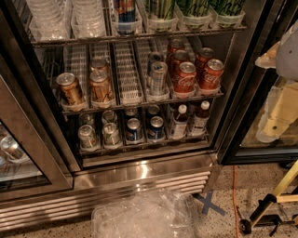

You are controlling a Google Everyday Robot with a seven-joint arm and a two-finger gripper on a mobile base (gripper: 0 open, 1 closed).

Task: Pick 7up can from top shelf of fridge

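Note:
The fridge [139,174] stands open in front of me. Its top shelf [139,36] runs along the upper edge of the view, with a thin steel front rail. At its right end, three green 7up cans [160,9] [193,8] [228,7] stand in whitish plastic cups, with only their lower parts showing. A blue-and-red can [125,14] stands left of them. My gripper [272,123] hangs at the right edge in front of the glass door [253,93], lower than the top shelf and well apart from the cans.
The middle rack holds red Coca-Cola cans [186,76], a silver can [158,74] and copper-coloured cans [70,88]. The bottom rack holds cans and small bottles [179,121]. On the floor are a clear plastic bin [144,216], a blue tape cross [209,204] and a yellow-black stand [274,200].

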